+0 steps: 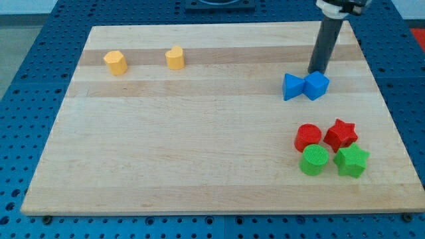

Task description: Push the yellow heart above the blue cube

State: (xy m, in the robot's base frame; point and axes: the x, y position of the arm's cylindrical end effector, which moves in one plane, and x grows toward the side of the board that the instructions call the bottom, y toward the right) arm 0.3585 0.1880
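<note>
The yellow heart (175,58) lies near the view's top, left of centre. The blue cube (317,85) sits at the right, touching a blue triangular block (292,87) on its left. My tip (317,71) is at the cube's top edge, touching or nearly touching it. The heart is far to the left of my tip and the cube.
A yellow hexagonal block (115,62) lies at the top left. At the lower right stand a red cylinder (308,137), a red star (340,134), a green cylinder (313,160) and a green star (351,161), close together. The wooden board (199,153) rests on a blue perforated table.
</note>
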